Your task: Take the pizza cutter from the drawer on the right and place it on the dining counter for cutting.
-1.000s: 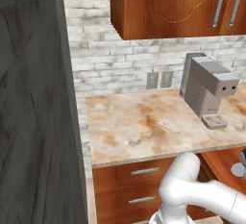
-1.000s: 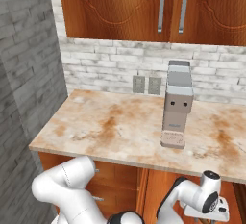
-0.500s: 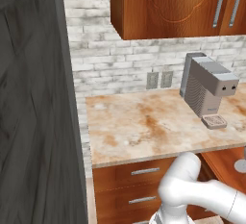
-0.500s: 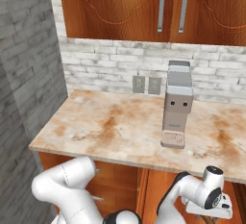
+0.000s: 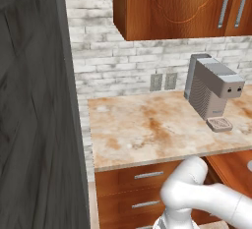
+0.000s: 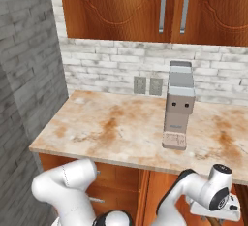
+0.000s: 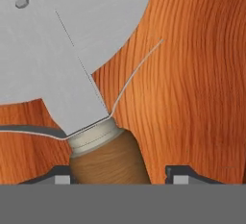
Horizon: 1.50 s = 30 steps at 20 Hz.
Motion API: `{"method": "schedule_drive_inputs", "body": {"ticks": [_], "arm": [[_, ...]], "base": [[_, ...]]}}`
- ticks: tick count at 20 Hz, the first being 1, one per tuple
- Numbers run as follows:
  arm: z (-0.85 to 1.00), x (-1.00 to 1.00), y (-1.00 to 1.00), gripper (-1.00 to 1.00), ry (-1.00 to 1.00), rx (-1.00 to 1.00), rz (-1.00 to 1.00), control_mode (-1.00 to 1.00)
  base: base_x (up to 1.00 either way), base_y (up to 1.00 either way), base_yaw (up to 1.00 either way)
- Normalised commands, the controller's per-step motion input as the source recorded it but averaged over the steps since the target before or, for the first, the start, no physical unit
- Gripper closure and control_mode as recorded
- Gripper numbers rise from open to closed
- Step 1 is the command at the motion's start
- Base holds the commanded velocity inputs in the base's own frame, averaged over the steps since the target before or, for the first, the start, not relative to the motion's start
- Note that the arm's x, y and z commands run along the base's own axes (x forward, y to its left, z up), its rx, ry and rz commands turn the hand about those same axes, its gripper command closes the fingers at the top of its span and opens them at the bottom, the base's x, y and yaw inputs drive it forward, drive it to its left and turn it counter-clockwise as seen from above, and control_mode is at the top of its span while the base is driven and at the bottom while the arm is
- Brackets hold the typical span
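Inside the shallow reddish-brown wooden drawer (image 7: 202, 74), the small pizza cutter with its round grey metal wheel and short brown wooden handle (image 7: 108, 158) is held up off the plain wood floor, its long axis running from the pincer (image 7: 115, 176) up and away toward the wheel; the handle sits between the two dark tips, which stand partly apart, gripping it

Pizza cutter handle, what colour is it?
Brown wood, with a pale band where it meets the grey metal; the pizza cutter shows best in the hand view.
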Motion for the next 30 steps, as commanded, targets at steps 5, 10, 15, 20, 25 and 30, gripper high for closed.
{"method": "schedule_drive_inputs", "body": {"ticks": [5,10,15,20,25,30], "arm": [[0.60,-0.28,0.06,1.00,-0.03,0.00,-0.03,-1.00],[0.71,-0.17,0.20,1.00,-0.02,0.00,-0.06,-1.00],[0.75,-0.11,0.17,1.00,-0.07,0.00,-0.08,-1.00],[0.67,0.00,0.52,1.00,-0.08,0.00,-0.09,-1.00],[0.67,0.00,0.67,1.00,-0.01,0.00,-0.09,-1.00],[0.62,-0.05,0.79,1.00,0.00,0.00,-0.04,-1.00]], "base": [[0.00,0.00,0.00],[0.00,0.00,0.00],[0.00,0.00,0.00],[0.00,0.00,0.00],[0.00,0.00,0.00],[0.00,0.00,0.00]]}}
